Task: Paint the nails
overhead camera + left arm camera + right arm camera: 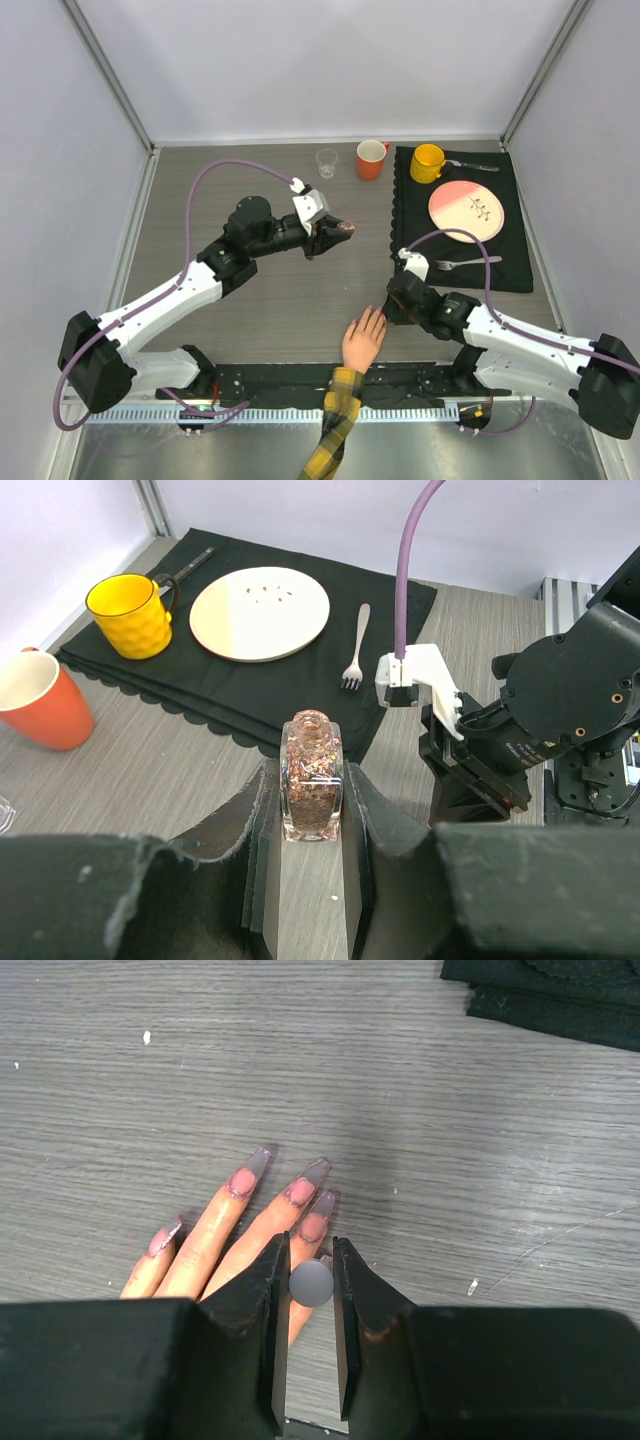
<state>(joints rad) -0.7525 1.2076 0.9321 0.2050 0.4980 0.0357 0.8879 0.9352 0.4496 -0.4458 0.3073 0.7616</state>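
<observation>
The peach fake hand [363, 340] with a yellow-and-black plaid sleeve [338, 425] lies palm down at the near table edge. In the right wrist view its fingers [215, 1230] end in long nails [301, 1189] with pinkish, dark-edged bases. My right gripper [310, 1250] hovers over the fingers, shut on a round grey brush cap [311, 1283]; in the top view it [390, 303] is at the hand's right. My left gripper [312, 792] is shut on an open glitter nail polish bottle [313, 770], held upright over mid table [336, 232].
A black placemat [510, 270] at the back right holds a yellow mug [427, 162], a pink-and-cream plate [466, 210] and a fork [465, 263]. An orange mug [371, 159] and a clear cup [327, 162] stand at the back. Walls enclose the table.
</observation>
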